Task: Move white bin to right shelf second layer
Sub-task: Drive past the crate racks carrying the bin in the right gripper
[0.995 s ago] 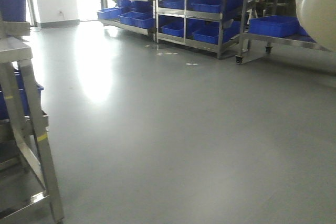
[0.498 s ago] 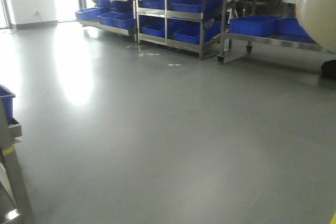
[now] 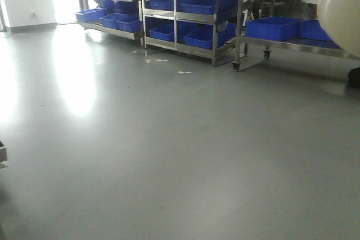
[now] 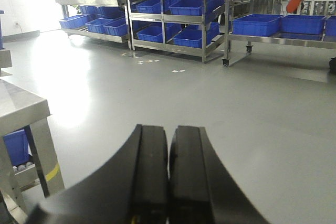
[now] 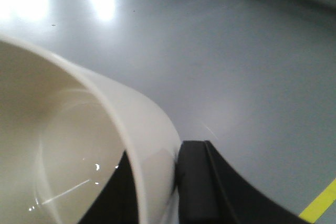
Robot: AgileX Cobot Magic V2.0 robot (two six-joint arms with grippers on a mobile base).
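The steel frame at the lower left of the front view has slid almost out of sight, and the racks (image 3: 214, 18) of blue crates (image 3: 273, 26) have shifted a little leftward. The white bin (image 3: 340, 9) keeps its place at the upper right edge. The right hand (image 5: 155, 182) is clenched on the bin's wall, one black finger inside the tub and the other against its outer face. Below this hand lies bare grey floor (image 5: 236, 66), with a yellow line (image 5: 317, 205) off to its right. The left hand (image 4: 169, 177) is clenched on nothing, its two fingers pressed together. A steel surface (image 4: 21, 108) stands near, to this hand's left, and the crate racks stand well ahead of it.
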